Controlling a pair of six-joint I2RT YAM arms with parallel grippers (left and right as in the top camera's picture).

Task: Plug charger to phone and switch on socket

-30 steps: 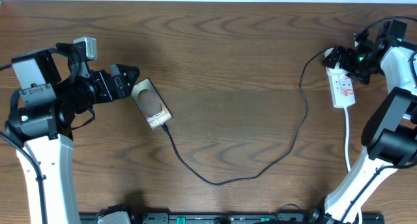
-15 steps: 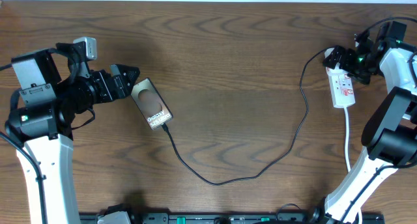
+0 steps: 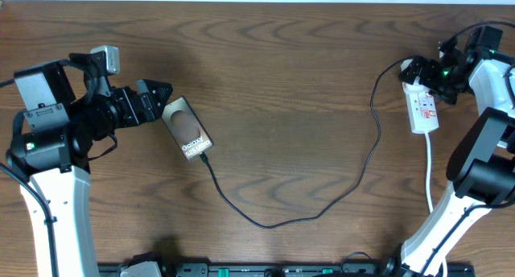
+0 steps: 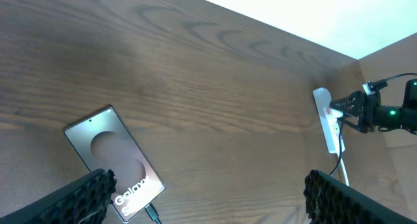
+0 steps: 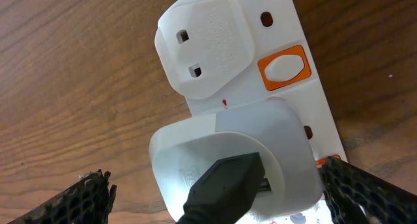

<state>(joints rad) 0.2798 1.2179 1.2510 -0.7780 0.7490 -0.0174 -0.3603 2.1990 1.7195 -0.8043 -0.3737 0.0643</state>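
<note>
The left gripper (image 3: 161,105), fingers apart, sits beside the phone (image 3: 187,128), whose lower edge meets the black charger cable (image 3: 322,212). The right gripper (image 3: 430,76), fingers wide, hangs over the power strip (image 3: 424,109) and its white plug (image 5: 228,149).

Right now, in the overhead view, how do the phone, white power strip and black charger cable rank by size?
1. Charger cable: longest by far, though thin.
2. Power strip: longer than the phone, though the right tool covers part of it.
3. Phone: wider than the strip, but shorter.
</note>
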